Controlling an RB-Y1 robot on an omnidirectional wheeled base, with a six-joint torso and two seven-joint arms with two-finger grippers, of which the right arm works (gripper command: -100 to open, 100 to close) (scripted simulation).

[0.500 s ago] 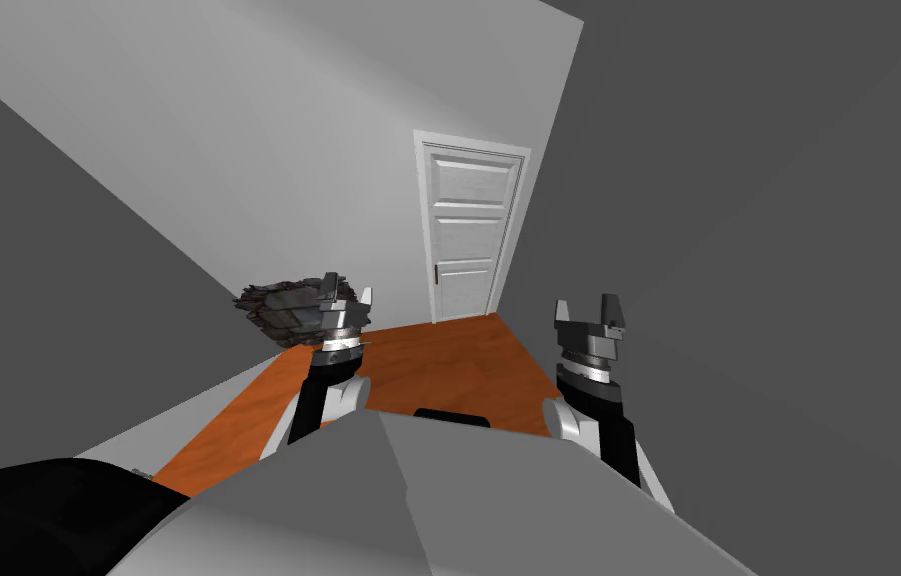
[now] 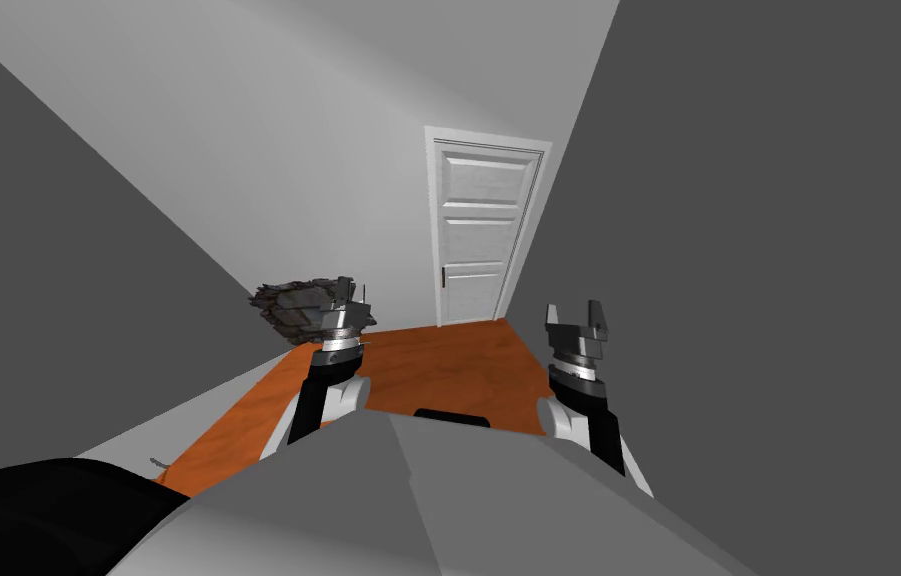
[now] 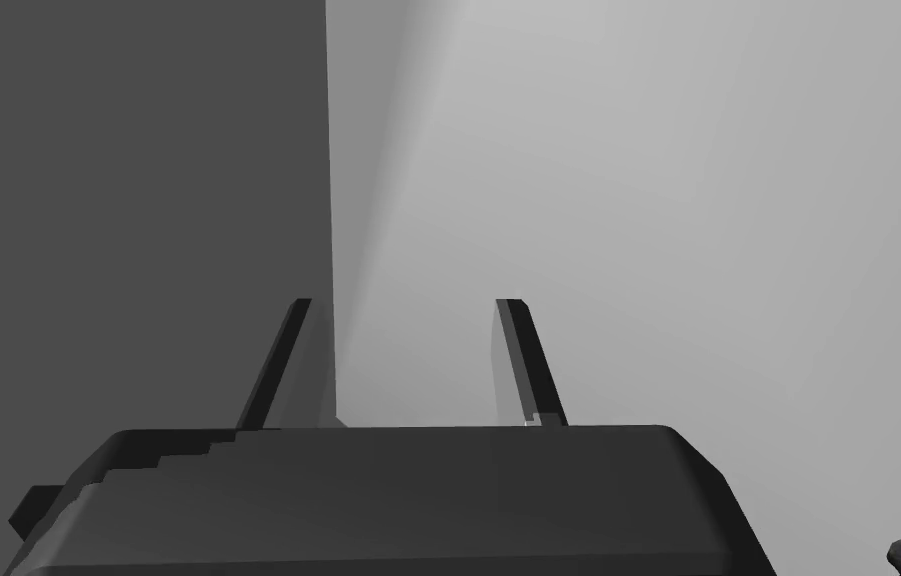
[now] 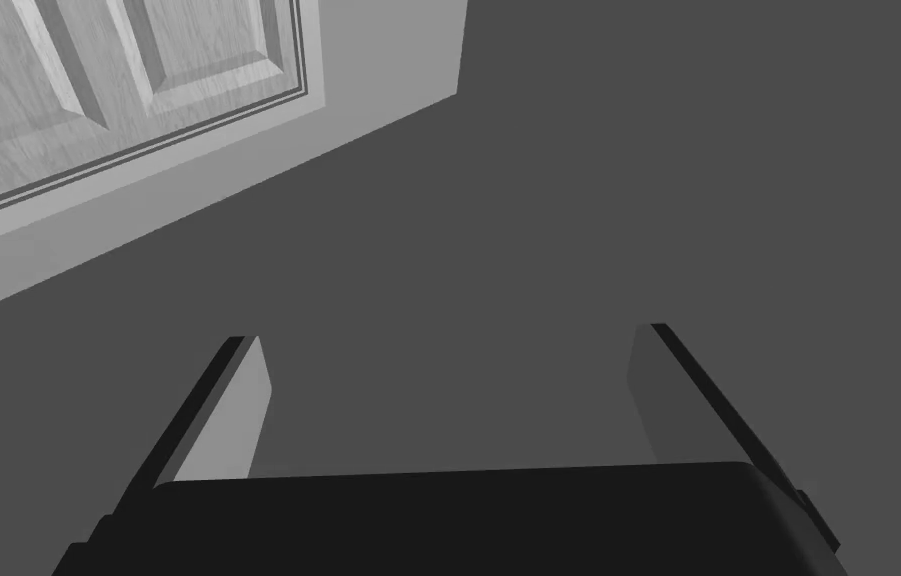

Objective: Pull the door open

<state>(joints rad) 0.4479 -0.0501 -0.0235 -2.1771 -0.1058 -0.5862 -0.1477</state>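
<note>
Both tools are up in front and hold nothing. The right tool has its two thin grey blade fingers spread wide. The left tool has its fingers apart too, with a smaller gap between them. I think they are open and empty because the job has not got to the grabbing part yet, so they are ready for it. Under the tools lies a smooth orange-brown floor that runs ahead like a narrow path. Just past the left tool sits a dark lumpy heap, rough and jagged like a pile of stones. I cannot tell what it is. A flat dark grey wall runs along beside the right tool, and that tool points more at this wall than at the door. Far ahead of both tools, at the end of the floor, stands the door. It is tall and white, with sunken panels one above the other and a faint wood grain. It looks shut, flat in its white frame. A small dark handle sits on the edge toward the left tool's side. The tools are well apart from it, so I guess getting closer comes first.
</note>
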